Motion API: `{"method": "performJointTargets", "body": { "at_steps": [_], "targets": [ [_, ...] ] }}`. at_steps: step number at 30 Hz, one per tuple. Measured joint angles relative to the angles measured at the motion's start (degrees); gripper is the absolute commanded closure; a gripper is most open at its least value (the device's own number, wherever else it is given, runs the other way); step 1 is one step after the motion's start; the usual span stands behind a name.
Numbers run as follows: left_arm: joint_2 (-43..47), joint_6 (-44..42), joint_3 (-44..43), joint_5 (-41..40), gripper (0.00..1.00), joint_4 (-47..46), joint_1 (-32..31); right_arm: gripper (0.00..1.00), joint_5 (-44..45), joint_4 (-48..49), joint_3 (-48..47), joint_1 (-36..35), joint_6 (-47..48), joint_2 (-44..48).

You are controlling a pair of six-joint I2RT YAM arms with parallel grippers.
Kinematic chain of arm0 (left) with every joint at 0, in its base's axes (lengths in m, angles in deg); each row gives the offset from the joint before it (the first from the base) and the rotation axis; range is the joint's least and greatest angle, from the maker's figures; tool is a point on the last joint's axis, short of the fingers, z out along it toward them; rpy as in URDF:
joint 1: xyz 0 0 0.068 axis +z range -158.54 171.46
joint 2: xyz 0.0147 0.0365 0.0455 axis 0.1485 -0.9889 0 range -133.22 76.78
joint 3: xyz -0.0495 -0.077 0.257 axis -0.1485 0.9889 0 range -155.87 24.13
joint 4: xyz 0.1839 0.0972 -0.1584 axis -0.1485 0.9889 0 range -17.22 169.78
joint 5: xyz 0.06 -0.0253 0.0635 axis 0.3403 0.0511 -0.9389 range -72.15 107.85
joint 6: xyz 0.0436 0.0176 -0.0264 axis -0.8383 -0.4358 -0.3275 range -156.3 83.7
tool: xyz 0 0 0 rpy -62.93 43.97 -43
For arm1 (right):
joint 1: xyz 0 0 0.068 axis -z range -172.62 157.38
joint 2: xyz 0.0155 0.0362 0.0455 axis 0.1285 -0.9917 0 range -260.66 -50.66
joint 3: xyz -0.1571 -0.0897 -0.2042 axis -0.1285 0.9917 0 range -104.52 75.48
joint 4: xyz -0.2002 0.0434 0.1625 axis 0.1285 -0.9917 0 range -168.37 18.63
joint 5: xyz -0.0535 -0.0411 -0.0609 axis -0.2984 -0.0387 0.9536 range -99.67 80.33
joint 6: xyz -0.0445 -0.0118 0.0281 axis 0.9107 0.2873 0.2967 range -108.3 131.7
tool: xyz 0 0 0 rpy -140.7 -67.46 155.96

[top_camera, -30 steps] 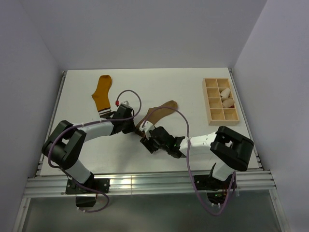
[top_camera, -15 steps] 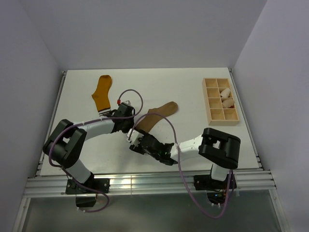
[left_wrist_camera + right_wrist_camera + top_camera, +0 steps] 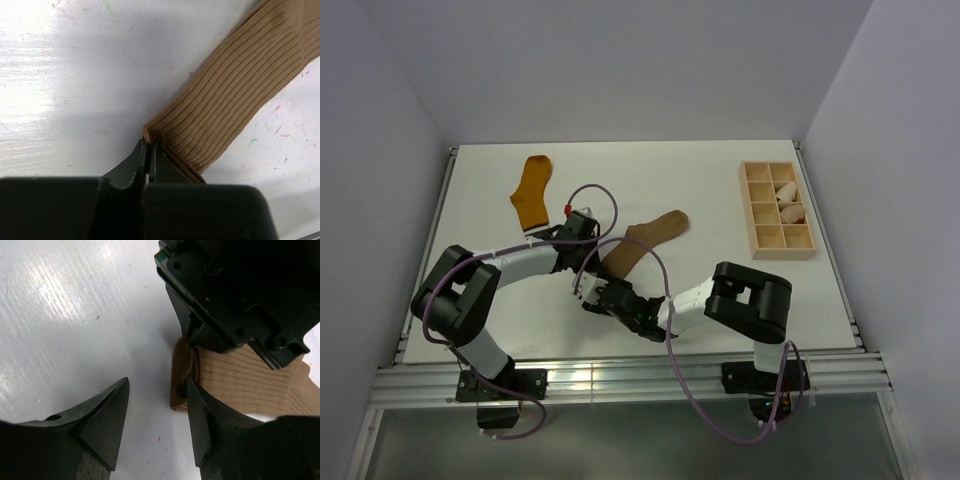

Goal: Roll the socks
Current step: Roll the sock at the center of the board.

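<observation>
The tan-brown sock [image 3: 645, 240] lies flat mid-table, foot toward the far right, ribbed in the left wrist view [image 3: 235, 95]. My left gripper [image 3: 592, 258] [image 3: 149, 147] is shut on the corner of its dark-brown cuff. My right gripper [image 3: 590, 296] [image 3: 157, 395] is open, low over the table just in front of that cuff [image 3: 181, 372]. Its right finger [image 3: 205, 425] is beside the cuff's folded edge; the left finger [image 3: 107, 415] is over bare table. The mustard-orange sock [image 3: 533, 192] lies flat at the far left, untouched.
A wooden compartment box [image 3: 783, 255] stands at the right, with small cream rolled bundles [image 3: 786, 192] in some cells. The left gripper's black body [image 3: 235, 295] hangs close above the right fingers. The two arms' cables loop over the table's middle.
The right arm has swung left along the near side to the cuff, its jaws narrowing a little. The left gripper has kept its pinch and barely moved.
</observation>
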Motion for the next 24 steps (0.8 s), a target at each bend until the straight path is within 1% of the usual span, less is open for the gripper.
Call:
{"method": "performJointTargets", "body": {
  "at_steps": [8, 14, 15, 17, 18, 20, 21, 23, 24],
  "targets": [
    [-0.04, -0.07, -0.04, 0.15, 1.0, 0.02, 0.02, 0.48, -0.11, 0.7, -1.81, 1.53, -2.21, -1.88],
    [-0.04, -0.24, -0.04, 0.22, 1.0, 0.02, 0.02, 0.6, -1.51, 0.28, -1.9, 4.04, -5.38, -1.92],
    [-0.04, -0.24, -0.04, 0.26, 1.0, 0.02, 0.04, 0.65, -1.62, 0.11, -1.9, 4.37, -5.88, -1.92],
    [-0.04, -0.24, -0.04, 0.26, 1.0, 0.04, 0.04, 0.71, -1.79, -0.39, -1.92, 4.59, -6.47, -1.92],
    [-0.04, -0.24, -0.04, 0.31, 1.0, 0.04, 0.04, 0.76, -1.84, -0.7, -1.97, 4.68, -6.69, -1.92],
    [-0.04, -0.24, -0.07, 0.35, 1.0, 0.09, 0.07, 0.82, -1.86, -1.29, -2.21, 4.81, -7.28, -1.9],
    [-0.04, -0.24, -0.11, 0.35, 1.0, 0.15, 0.07, 0.87, -1.88, -1.42, -2.27, 4.87, -7.52, -1.9],
    [-0.04, -0.24, -0.17, 0.33, 0.99, 0.26, 0.07, 0.92, -2.12, -2.08, -2.62, 5.09, -8.11, -1.81],
    [-0.04, -0.22, -0.2, 0.33, 0.97, 0.31, 0.07, 0.97, -2.36, -2.29, -2.67, 5.25, -8.31, -1.75]
  ]
}}
